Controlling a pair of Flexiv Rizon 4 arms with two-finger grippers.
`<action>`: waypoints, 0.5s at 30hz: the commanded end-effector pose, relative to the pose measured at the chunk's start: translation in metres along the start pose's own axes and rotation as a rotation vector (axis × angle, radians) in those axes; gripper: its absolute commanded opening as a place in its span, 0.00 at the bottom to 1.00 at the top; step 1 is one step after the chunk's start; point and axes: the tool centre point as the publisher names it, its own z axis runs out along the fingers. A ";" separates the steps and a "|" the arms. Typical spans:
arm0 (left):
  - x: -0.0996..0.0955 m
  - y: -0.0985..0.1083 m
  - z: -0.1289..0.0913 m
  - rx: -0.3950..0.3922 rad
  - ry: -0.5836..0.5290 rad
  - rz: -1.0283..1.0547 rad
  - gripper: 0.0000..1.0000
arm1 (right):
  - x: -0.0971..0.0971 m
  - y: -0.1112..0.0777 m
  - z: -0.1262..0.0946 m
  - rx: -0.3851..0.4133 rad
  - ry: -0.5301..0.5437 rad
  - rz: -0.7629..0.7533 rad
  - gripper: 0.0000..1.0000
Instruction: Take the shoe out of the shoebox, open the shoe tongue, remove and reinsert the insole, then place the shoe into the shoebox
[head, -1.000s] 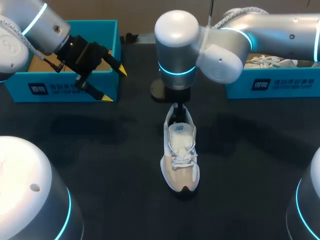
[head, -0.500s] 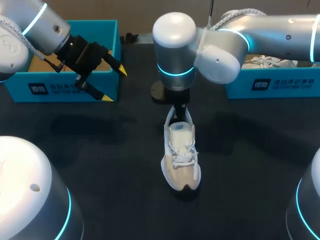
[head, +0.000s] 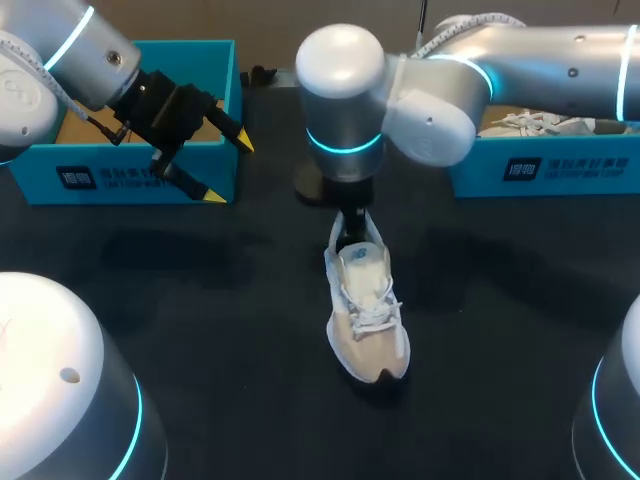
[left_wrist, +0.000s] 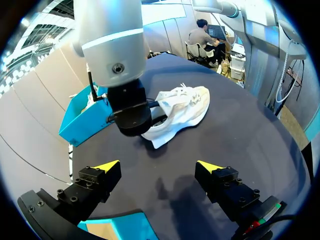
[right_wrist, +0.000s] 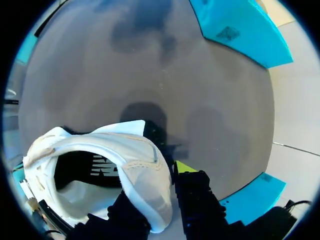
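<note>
The black worktop (head: 200, 300) carries two blue boxes along its far edge: the left shoebox (head: 130, 175) at the far left corner and a second box (head: 540, 170) at the far right, with another pale shoe (head: 530, 122) lying in it. My right arm (head: 345, 100) comes in over that second box and past the middle, its bulky wrist standing above the heel and hiding it from overhead. The white and beige shoe (head: 367, 320) sits on its sole at the middle of the worktop, outside both boxes, toe towards the near edge and turned a little to the right. The right gripper (right_wrist: 157, 192) is clamped on the heel collar, one finger inside the shoe and one outside. The left gripper (head: 229, 170) hangs over the left shoebox's front wall, jaws wide, holding nothing.
</note>
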 end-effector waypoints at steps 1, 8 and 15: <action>0.001 0.000 0.000 -0.002 0.000 0.000 1.00 | -0.001 -0.006 -0.042 -0.008 0.002 -0.018 0.00; 0.001 0.000 0.000 -0.002 0.000 0.000 1.00 | -0.005 -0.009 -0.094 -0.009 0.017 -0.066 0.00; 0.001 0.000 0.000 -0.002 0.000 0.000 1.00 | -0.008 -0.013 -0.140 -0.044 0.058 -0.085 0.00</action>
